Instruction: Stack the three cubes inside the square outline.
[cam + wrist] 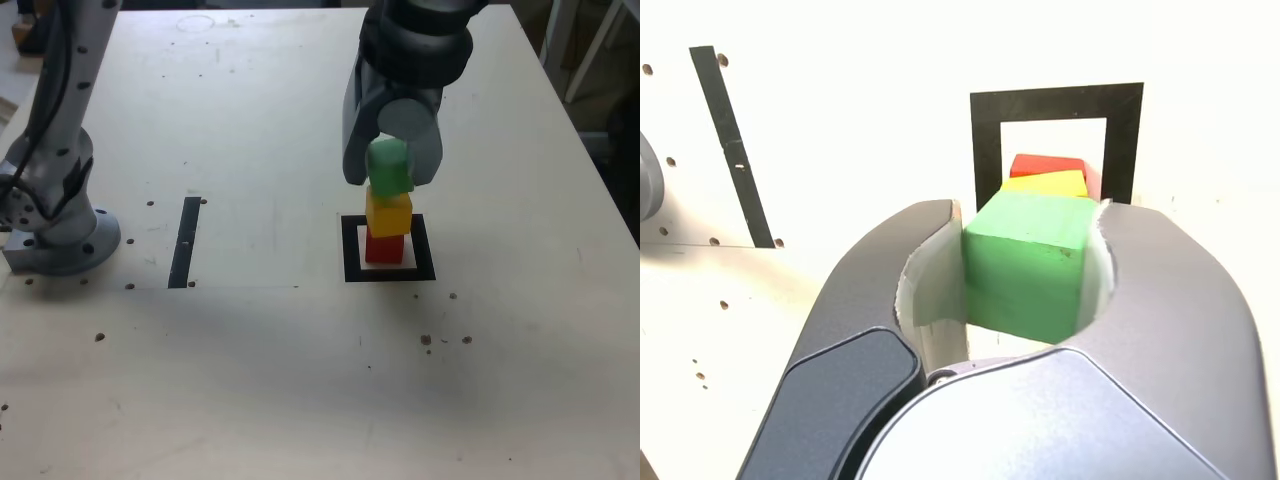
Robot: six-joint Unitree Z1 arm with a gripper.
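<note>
On the pale, dark-spotted bench [250,380], as seen in the exterior view with twelve o'clock at the far edge, the thick black square outline [390,275] is found at about three o'clock from the view's centre. Inside it, the plain red cube [385,250] is set on the pale interior. The plain yellow cube [389,213] is seen resting on the red one, turned slightly against it. The plain green cube [390,167] is seen at the top of the stack, between the fingers of the dark grey claw [392,178], which is brought in from twelve o'clock. The jaws are parted around the green cube; whether it is gripped or only loosely enclosed cannot be told. At nine o'clock from the outline, the straight black strip [185,243] is seen, with the round grey arm base [65,250] beyond it.
</note>
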